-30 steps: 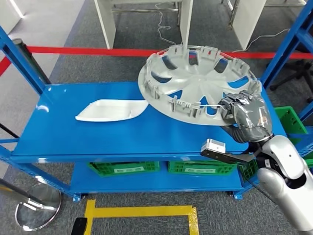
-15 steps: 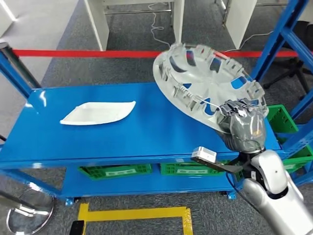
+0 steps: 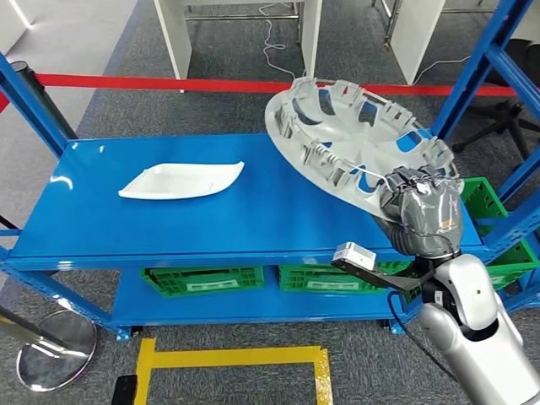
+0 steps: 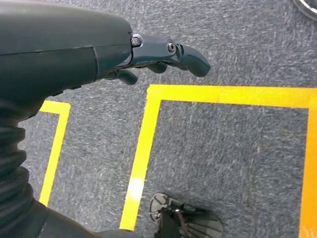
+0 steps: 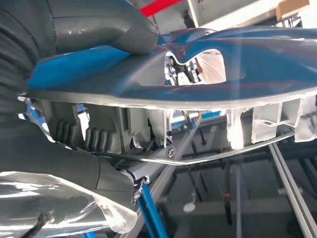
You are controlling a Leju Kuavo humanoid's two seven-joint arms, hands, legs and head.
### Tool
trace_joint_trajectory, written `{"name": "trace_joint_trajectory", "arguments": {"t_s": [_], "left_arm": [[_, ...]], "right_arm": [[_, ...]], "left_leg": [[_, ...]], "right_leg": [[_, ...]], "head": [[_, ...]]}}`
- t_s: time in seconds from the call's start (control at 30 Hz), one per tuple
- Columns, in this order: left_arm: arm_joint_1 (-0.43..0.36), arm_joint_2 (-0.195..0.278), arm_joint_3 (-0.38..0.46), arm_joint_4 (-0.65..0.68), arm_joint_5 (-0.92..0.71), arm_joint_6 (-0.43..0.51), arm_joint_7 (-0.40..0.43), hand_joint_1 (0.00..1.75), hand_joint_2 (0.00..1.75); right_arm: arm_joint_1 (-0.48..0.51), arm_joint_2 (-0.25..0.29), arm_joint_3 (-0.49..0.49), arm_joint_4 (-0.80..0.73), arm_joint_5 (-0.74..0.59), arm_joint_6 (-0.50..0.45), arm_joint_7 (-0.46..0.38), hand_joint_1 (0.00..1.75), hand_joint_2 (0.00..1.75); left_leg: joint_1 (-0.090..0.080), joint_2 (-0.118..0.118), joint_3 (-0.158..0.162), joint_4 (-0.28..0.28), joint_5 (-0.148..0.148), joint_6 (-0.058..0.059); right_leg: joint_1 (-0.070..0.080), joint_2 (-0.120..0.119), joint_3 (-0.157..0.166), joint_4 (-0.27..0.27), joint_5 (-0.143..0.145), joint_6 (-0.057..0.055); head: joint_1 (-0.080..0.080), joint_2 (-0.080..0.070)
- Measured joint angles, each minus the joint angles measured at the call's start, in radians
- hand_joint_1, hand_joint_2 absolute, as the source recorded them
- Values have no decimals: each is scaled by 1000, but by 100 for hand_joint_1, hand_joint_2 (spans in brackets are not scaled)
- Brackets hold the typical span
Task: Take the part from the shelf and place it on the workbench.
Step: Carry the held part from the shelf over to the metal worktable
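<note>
— Yellow floor tape (image 4: 143,148) is seen under the left hand (image 4: 112,52). What is held there?
— Nothing; its fingers (image 4: 179,52) are stretched out, slightly apart, above grey carpet.
— And the right hand (image 3: 422,215)?
— Its fingers (image 3: 398,181) are clamped on the near rim of the hubcap (image 3: 357,139), thumb on one face and fingers on the other.
— Where is the hubcap placed?
— It is held tilted above the right end of the blue shelf (image 3: 191,228), its far edge raised, ribbed inner side up.
— Anything else on the shelf?
— A white trim piece (image 3: 181,180) is laid flat, left of the hubcap and well apart. Green crates (image 3: 203,278) are kept on the lower level. A red barrier tape (image 3: 159,83) is stretched beyond.
</note>
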Motion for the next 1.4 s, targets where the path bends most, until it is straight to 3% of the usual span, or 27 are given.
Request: {"name": "trace_joint_trajectory", "arguments": {"t_s": [0.1,0.13,0.2,0.27,0.3,0.33,0.37,0.43,0.5,0.53,0.6,0.67,0.7,0.77,0.8,0.83,0.87,0.93,1.0,1.07,1.13,1.17,1.23,1.3,1.33,1.37,1.4], "left_arm": [[3,0,1,0,-1,4,3,0,175],[4,0,1,0,-1,5,5,0,175],[6,0,2,0,-1,6,7,0,175],[6,0,2,0,-2,7,8,0,175],[6,0,2,0,-2,7,8,0,175],[6,0,2,0,-2,7,8,0,175],[6,0,2,0,-2,8,8,0,175],[5,0,2,0,-2,9,9,0,175],[3,1,2,0,-2,12,9,0,175],[2,1,2,0,-2,14,9,0,175],[3,0,2,0,-2,16,9,0,175],[4,0,2,0,-2,17,9,0,175],[3,0,2,0,-2,17,10,0,175],[3,-2,2,0,-3,18,9,0,175],[4,-3,2,0,-6,18,7,0,175],[4,-4,2,0,-9,18,2,0,175],[5,-4,2,0,-14,18,-4,0,175],[5,-4,2,0,-21,17,-20,0,175],[5,-4,1,0,-23,15,-33,0,175],[5,-4,1,0,-23,13,-39,0,175],[6,-2,1,0,-22,13,-41,0,175],[6,-1,1,0,-22,13,-41,0,175],[7,0,1,0,-20,13,-40,0,175],[7,0,1,0,-19,12,-36,0,175],[7,0,1,0,-19,12,-35,0,175],[8,0,1,0,-19,12,-33,0,175],[8,0,1,0,-19,12,-32,0,175]], "right_arm": [[-17,1,1,2,15,0,-6,175,175],[-24,1,2,3,17,0,-8,175,175],[-39,3,5,4,20,3,-10,175,175],[-49,4,7,6,21,5,-11,175,175],[-53,4,8,8,21,6,-11,175,175],[-56,4,10,9,21,6,-11,175,175],[-58,4,13,11,21,6,-11,175,175],[-62,4,17,14,21,6,-11,175,175],[-67,4,19,15,20,6,-11,175,175],[-69,4,19,16,20,6,-11,175,175],[-74,4,20,19,19,6,-11,175,175],[-77,4,20,21,19,7,-11,175,175],[-78,4,21,22,19,7,-11,175,175],[-80,4,21,25,19,7,-11,175,175],[-80,4,21,27,19,7,-10,175,175],[-80,3,22,29,18,7,-10,175,175],[-79,3,22,30,17,7,-10,175,175],[-78,-1,21,31,12,6,-10,175,175],[-78,-7,19,31,4,6,-13,175,175],[-79,-13,17,30,-3,5,-17,175,175],[-78,-18,16,30,-8,5,-22,175,175],[-78,-20,16,30,-9,5,-24,175,175],[-79,-22,16,31,-12,6,-27,175,175],[-79,-24,16,31,-13,6,-27,175,175],[-78,-25,16,31,-14,6,-28,175,175],[-77,-25,16,31,-14,6,-28,175,175],[-77,-26,16,31,-15,6,-28,175,175]], "left_leg": [[-2,-3,-12,4,14,-15],[-1,-3,-18,12,1,-21],[4,-2,-40,81,-78,-34],[10,0,-63,204,-169,-43],[12,0,-64,251,-191,-45],[13,0,-54,273,-191,-45],[13,0,-28,259,-173,-44],[12,0,65,142,-134,-31],[7,-1,150,11,-135,-19],[3,-1,166,-21,-143,-16],[2,1,163,-38,-130,-10],[5,6,147,-49,-103,3],[6,8,136,-53,-90,9],[4,9,108,-51,-70,15],[3,9,93,-50,-60,14],[2,9,79,-49,-51,14],[2,10,64,-47,-41,12],[2,11,41,-41,-26,7],[-1,10,27,-30,-15,0],[-3,10,17,-21,-5,-9],[-2,9,9,-14,-5,-20],[-1,9,2,3,-23,-27],[6,8,-29,94,-93,-43],[14,8,-67,223,-158,-54],[17,8,-73,258,-166,-57],[20,8,-63,258,-155,-58],[21,8,-36,219,-128,-57]], "right_leg": [[2,1,-16,0,19,-32],[1,0,-24,0,28,-44],[-2,-4,-45,-2,48,-62],[-1,-5,-72,-1,69,-67],[0,-6,-85,-1,79,-67],[0,-6,-99,0,89,-66],[1,-7,-113,0,99,-65],[1,-7,-134,0,119,-60],[1,-8,-145,-2,137,-49],[0,-9,-147,-6,147,-43],[-2,-10,-150,-15,163,-31],[-2,-8,-166,5,129,-24],[-2,-7,-178,42,85,-22],[-1,-6,-205,160,-8,-19],[0,-6,-211,217,-29,-17],[0,-6,-209,253,-23,-16],[1,-6,-193,261,5,-16],[1,-7,-114,178,58,-19],[3,-7,-9,37,40,-23],[6,-6,39,-38,4,-28],[3,-5,34,-46,4,-40],[1,-6,31,-47,10,-49],[-1,-8,22,-47,21,-61],[-1,-8,11,-45,30,-64],[-1,-8,6,-44,33,-63],[-1,-7,3,-43,35,-61],[-1,-7,1,-41,36,-60]], "head": [[-1,0],[-2,0],[-6,0],[-9,0],[-9,0],[-9,0],[-9,0],[-9,0],[-9,0],[-9,0],[-9,0],[-6,0],[-5,0],[-2,0],[-2,0],[-2,0],[-2,0],[-2,0],[-2,0],[-2,0],[-2,0],[-4,0],[-8,0],[-9,0],[-9,0],[-9,0],[-9,0]]}}
